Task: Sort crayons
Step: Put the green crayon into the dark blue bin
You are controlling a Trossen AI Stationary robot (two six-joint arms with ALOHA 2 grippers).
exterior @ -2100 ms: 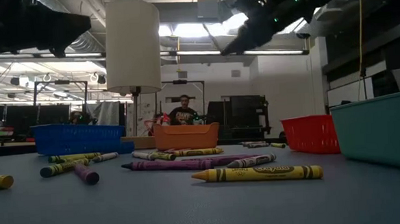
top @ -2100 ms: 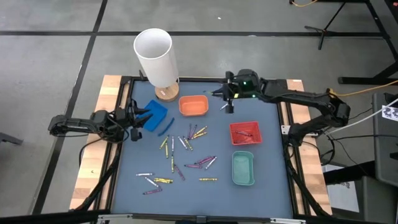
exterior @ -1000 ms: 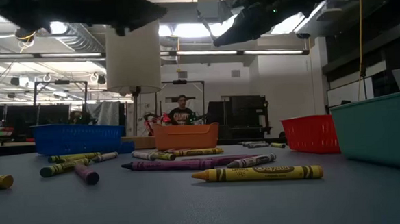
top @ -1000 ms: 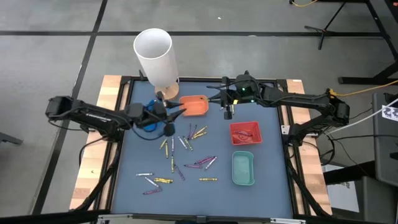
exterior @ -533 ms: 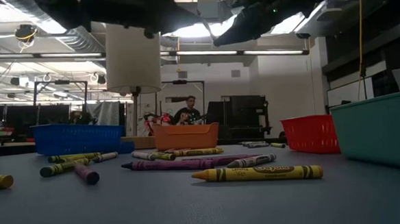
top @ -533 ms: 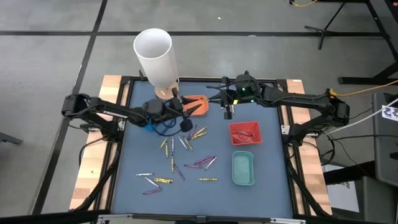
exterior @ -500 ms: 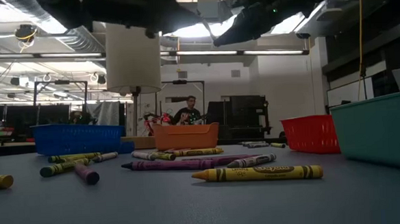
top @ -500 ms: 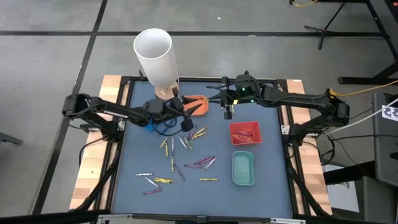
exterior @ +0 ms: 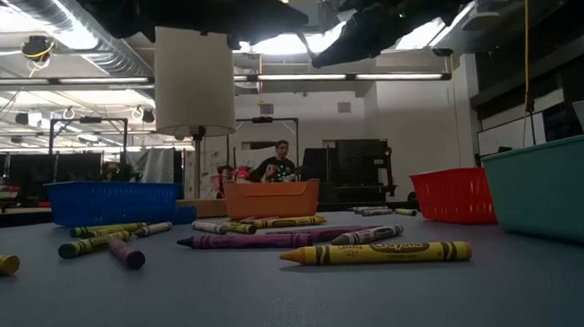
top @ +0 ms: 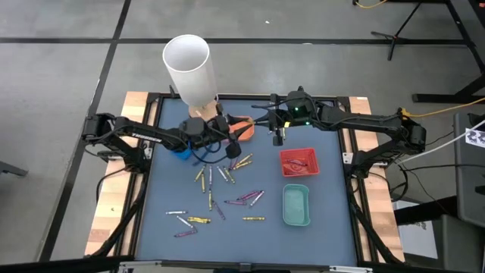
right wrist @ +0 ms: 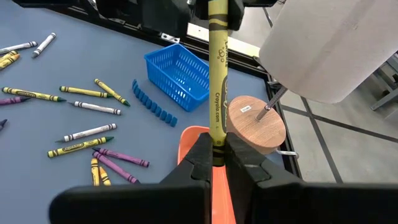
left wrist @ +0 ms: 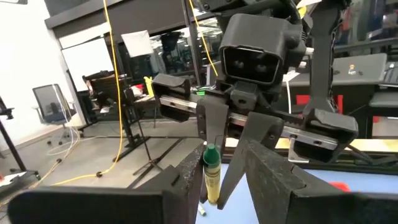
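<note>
Reaching across from the blue tray (top: 184,144), the left gripper (top: 237,133) has arrived over the orange tray (top: 241,123), its fingers spread around the yellow crayon (right wrist: 217,81) that the right gripper (right wrist: 214,155) holds clenched upright there. A handover looks imminent. Other crayons (top: 227,186) lie loose on the worktop (top: 326,227), nearer than the orange tray.

Crayons (top: 227,186) scattered mid-table

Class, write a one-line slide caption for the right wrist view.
Right gripper pinches a yellow crayon upright above the orange tray, with the blue tray and loose crayons on the table beyond.
</note>
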